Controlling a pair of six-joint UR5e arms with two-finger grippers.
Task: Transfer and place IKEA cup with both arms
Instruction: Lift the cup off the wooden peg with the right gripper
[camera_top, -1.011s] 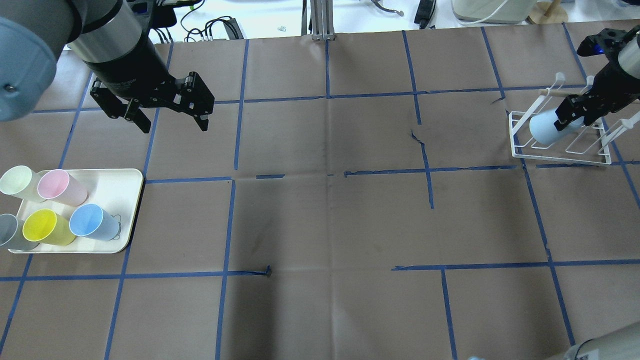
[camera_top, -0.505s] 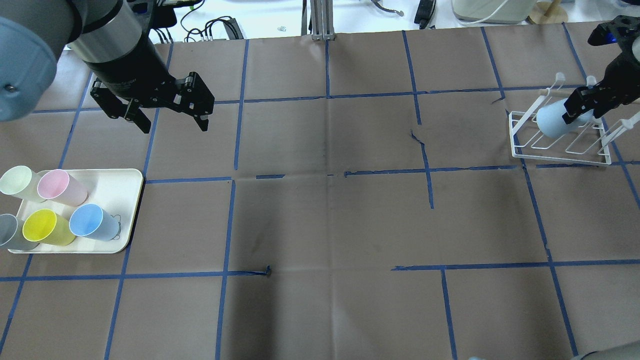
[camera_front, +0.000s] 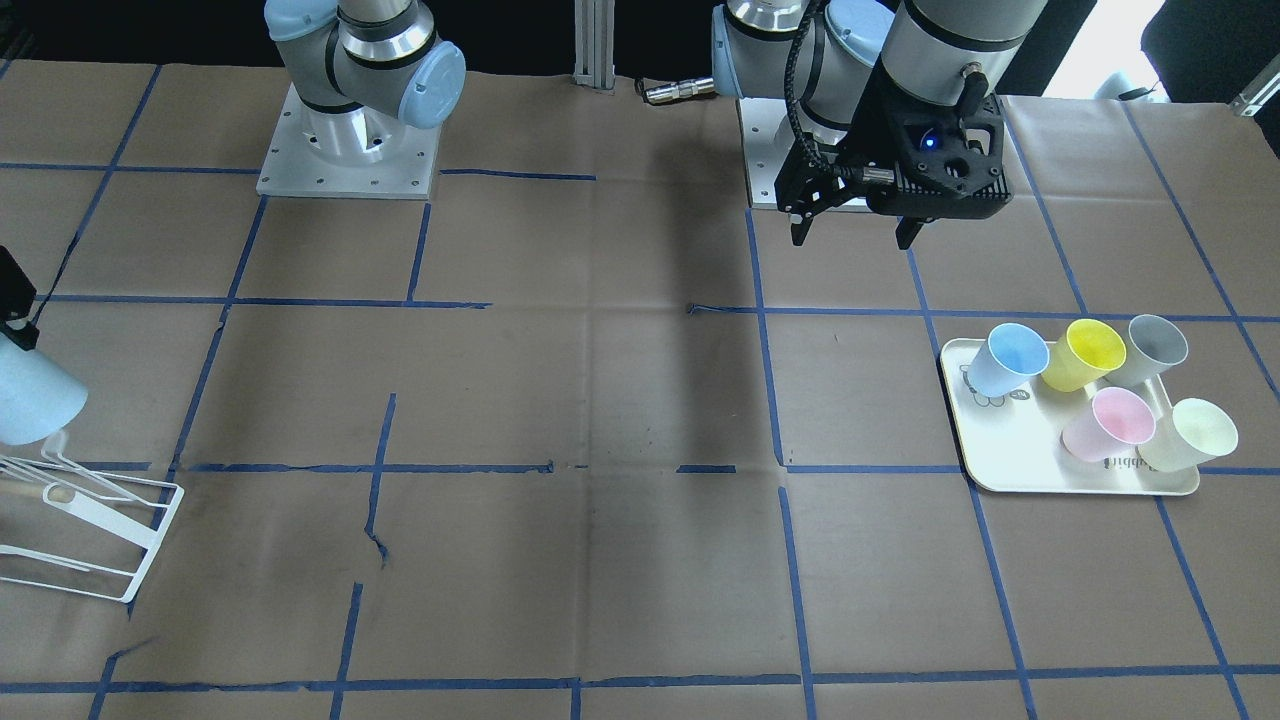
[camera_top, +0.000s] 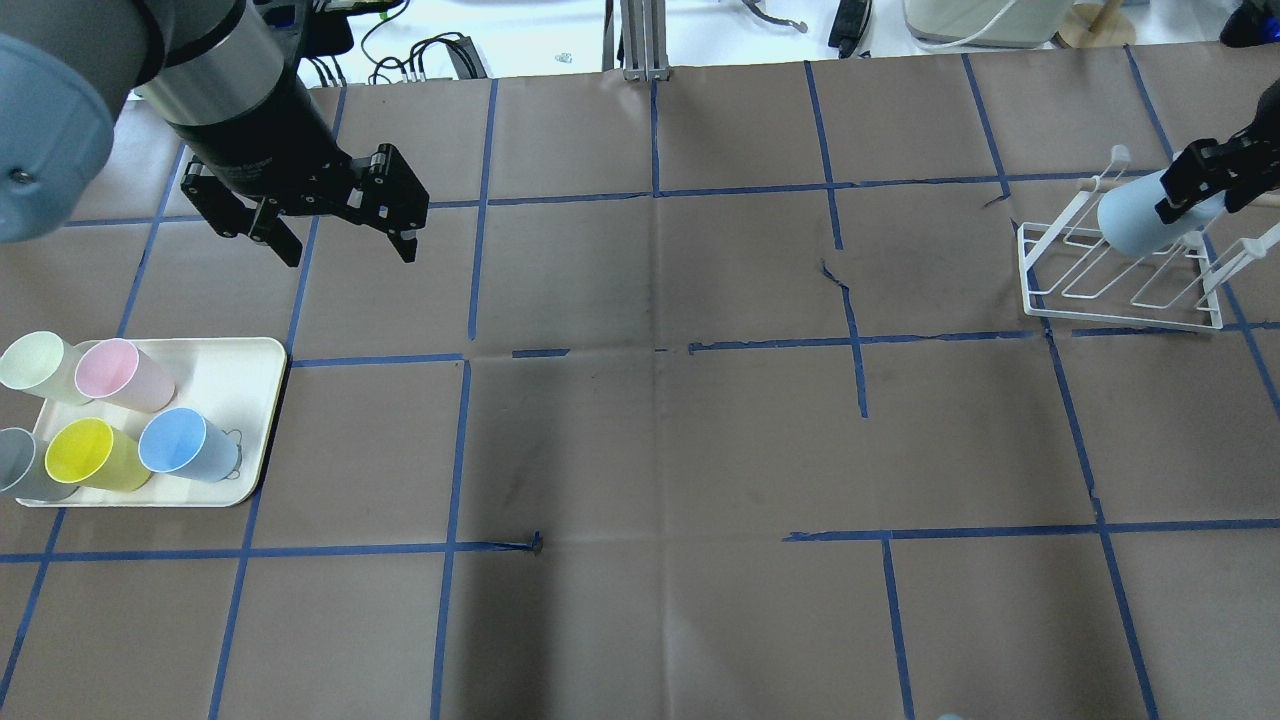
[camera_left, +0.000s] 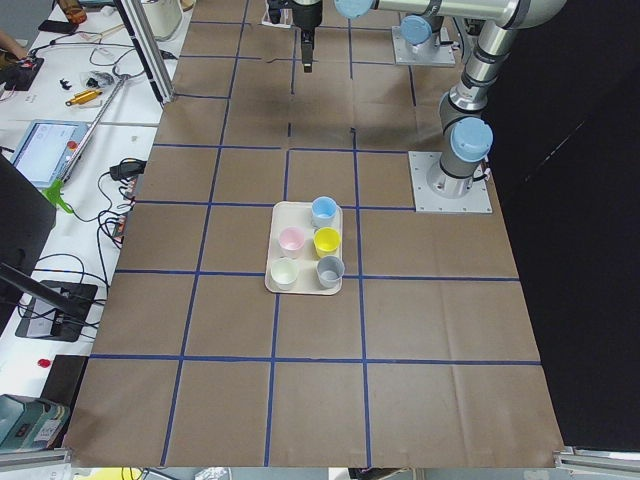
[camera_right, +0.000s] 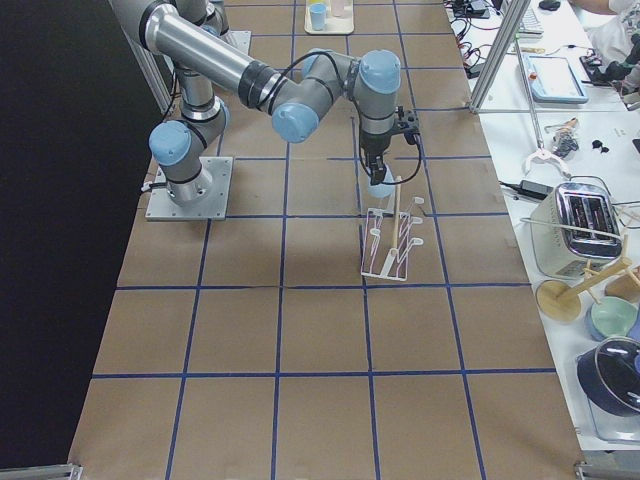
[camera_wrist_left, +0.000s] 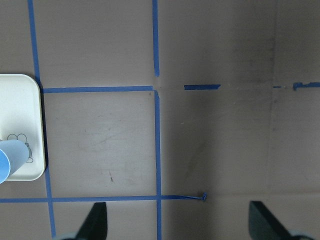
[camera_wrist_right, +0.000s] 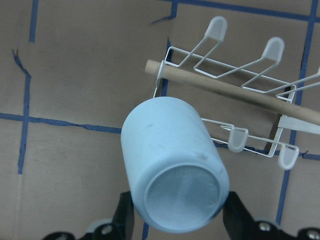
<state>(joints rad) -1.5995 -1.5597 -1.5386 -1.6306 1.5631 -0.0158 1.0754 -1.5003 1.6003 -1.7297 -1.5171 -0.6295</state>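
Pale-blue plastic, the IKEA cup (camera_top: 1140, 215) hangs tilted, mouth downward, clamped between the closed fingers of the right gripper (camera_top: 1200, 185). It sits above the white wire rack (camera_top: 1120, 318), at the table's 2 o'clock in the overhead view. The left gripper (camera_top: 348, 250) hovers empty, jaws spread, near the tray (camera_top: 250, 400) at 9 o'clock. Taking the cup off the rack well likely means lifting its mouth off the capped prong (camera_wrist_right: 218, 27), clear of the wooden rod (camera_wrist_right: 235, 92), then descending slowly and releasing only once it rests.
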